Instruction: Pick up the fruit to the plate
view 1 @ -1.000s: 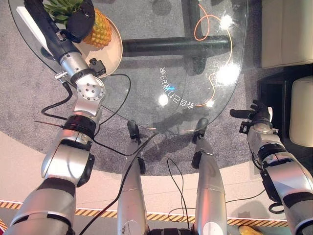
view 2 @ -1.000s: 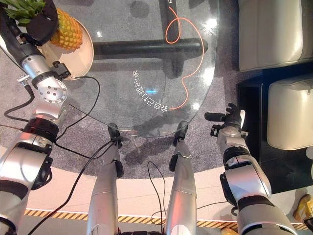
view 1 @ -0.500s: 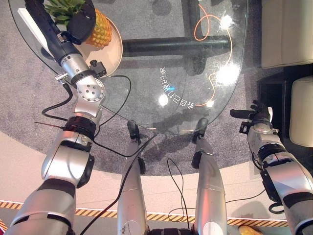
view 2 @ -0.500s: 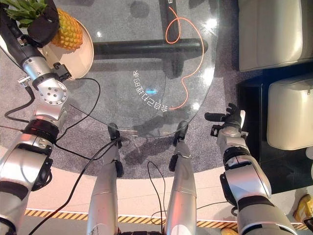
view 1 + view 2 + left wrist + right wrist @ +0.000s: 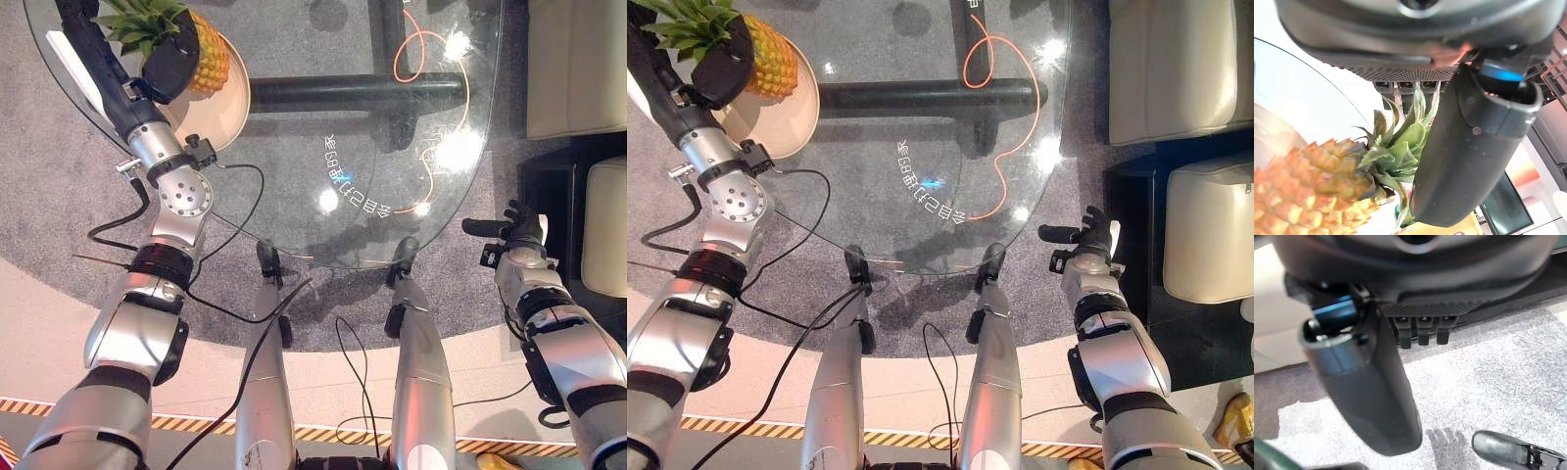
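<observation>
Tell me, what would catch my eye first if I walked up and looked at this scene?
Probably the pineapple, yellow with a green leafy crown, lying on a pale round plate at the far left of a glass table. The robot's left hand is right at its crown, thumb beside the leaves. Next, an orange cable curls under the glass, while the right hand hangs idle, fingers relaxed, off the table's right edge.

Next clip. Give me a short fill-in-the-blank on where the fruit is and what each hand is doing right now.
1. The left hand is open beside the leafy crown of the ____.
2. The fruit rests on the beige ____, at the far left of the glass table.
3. The right hand hangs off the table's right edge, holding ____.

Missing words: pineapple; plate; nothing
</observation>
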Robot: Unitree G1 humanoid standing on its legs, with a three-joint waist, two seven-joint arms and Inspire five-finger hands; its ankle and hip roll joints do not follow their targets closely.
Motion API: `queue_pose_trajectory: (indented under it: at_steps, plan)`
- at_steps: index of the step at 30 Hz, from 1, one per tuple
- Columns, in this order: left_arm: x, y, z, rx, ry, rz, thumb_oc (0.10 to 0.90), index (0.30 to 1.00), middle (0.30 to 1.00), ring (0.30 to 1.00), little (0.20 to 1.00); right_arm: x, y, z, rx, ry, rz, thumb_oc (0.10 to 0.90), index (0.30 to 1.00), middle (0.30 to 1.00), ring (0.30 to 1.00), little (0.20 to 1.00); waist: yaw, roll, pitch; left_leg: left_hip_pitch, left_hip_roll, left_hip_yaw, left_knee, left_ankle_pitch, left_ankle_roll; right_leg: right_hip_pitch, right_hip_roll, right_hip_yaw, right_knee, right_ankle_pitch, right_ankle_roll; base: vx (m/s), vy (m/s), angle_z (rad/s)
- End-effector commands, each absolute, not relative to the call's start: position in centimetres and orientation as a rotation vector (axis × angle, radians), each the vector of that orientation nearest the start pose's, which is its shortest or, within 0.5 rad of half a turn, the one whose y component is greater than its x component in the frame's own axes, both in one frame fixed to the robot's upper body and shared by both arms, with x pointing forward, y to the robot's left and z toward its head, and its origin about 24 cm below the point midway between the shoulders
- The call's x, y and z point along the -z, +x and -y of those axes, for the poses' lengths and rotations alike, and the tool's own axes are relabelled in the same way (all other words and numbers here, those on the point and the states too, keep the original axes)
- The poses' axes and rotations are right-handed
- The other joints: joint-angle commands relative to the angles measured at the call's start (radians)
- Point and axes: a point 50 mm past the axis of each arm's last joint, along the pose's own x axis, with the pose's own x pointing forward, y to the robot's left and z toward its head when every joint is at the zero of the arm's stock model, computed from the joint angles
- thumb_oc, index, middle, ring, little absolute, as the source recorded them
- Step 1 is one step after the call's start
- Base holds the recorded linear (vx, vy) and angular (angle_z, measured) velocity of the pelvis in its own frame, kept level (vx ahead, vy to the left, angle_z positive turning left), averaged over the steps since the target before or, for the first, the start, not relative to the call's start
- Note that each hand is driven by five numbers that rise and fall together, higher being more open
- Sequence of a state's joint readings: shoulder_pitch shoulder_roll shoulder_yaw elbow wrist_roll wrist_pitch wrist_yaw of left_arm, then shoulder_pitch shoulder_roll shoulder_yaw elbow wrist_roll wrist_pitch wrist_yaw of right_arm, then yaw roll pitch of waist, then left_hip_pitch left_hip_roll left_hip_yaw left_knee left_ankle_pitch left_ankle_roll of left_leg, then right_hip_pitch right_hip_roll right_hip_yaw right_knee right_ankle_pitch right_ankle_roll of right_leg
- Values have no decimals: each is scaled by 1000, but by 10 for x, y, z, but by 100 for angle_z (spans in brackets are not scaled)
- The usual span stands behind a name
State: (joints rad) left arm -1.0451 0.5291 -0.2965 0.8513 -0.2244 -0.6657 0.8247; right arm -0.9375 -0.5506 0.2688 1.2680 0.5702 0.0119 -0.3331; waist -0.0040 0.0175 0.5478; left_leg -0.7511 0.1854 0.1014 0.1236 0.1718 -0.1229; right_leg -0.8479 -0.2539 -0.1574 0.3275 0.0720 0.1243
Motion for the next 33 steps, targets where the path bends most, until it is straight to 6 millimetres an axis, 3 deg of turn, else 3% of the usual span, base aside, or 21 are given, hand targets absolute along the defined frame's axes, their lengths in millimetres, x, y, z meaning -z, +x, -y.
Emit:
queue_pose_trajectory:
  at_steps: [1,12,14,23,33]
  plan:
    - [-309,346,-226,-585,-3,1186,800,900,900,900,900,-106,360,328,728,-139,-258,800,900,900,900,900,14,-12,-28,-23,-13,-53,109,-104,-36,59,-8,-32,-34,-23,47,-37,-8,5]
    - [-295,346,-223,-537,-11,1161,800,900,900,900,900,-78,344,337,743,-123,-381,800,900,900,900,900,23,-12,-28,47,-6,-45,112,-117,-34,131,-22,-38,-37,-31,56,-14,1,1]
    - [-290,345,-225,-527,-11,1146,800,900,900,900,900,-63,335,339,725,-113,-451,800,900,900,900,900,28,-16,-28,80,-4,-42,107,-120,-34,164,-26,-41,-42,-33,58,0,0,0]
    - [-279,343,-235,-525,14,1104,800,900,900,900,900,-28,308,349,711,-71,-595,800,900,900,900,900,41,-29,-28,190,3,-29,81,-123,-35,279,-35,-48,-78,-33,69,2,-5,1]
    - [-264,340,-249,-551,51,1038,800,900,900,900,900,6,271,360,721,-41,-752,800,900,900,900,900,47,-20,-34,324,1,-18,42,-127,-35,422,-38,-53,-112,-43,74,8,-4,1]
